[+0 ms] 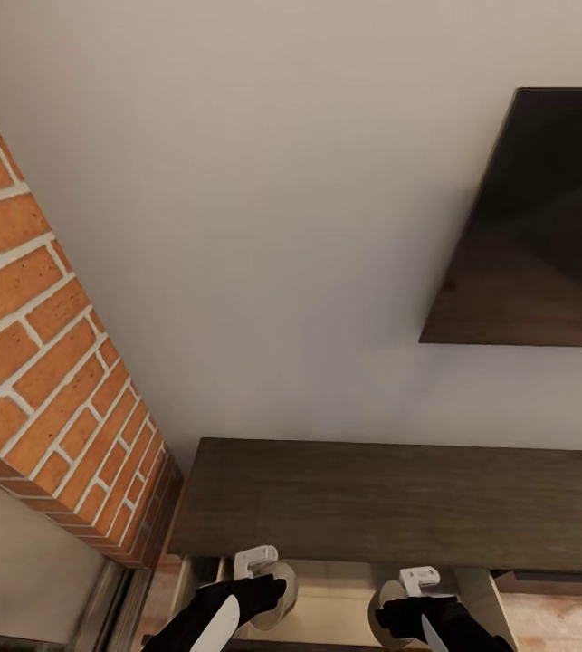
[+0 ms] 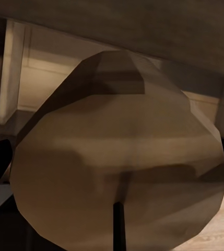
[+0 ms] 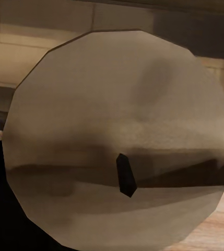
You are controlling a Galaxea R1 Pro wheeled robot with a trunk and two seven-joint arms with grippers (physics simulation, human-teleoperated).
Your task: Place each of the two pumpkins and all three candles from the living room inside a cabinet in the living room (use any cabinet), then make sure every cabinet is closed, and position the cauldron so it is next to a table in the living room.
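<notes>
Cabinet (image 1: 399, 503) against white wall (image 1: 281, 226), brick column (image 1: 46, 362) beside.

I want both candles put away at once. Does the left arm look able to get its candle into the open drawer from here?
Probably yes. The left gripper holds its candle right over the pale inside of the open drawer of the cabinet, with nothing seen between. The cabinet top overhanging behind could limit how far back it goes.

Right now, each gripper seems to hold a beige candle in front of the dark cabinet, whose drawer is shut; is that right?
Not quite: the head view shows the cabinet drawer pulled open, pale inside. Otherwise yes: the left gripper and right gripper each hold a beige candle.
</notes>
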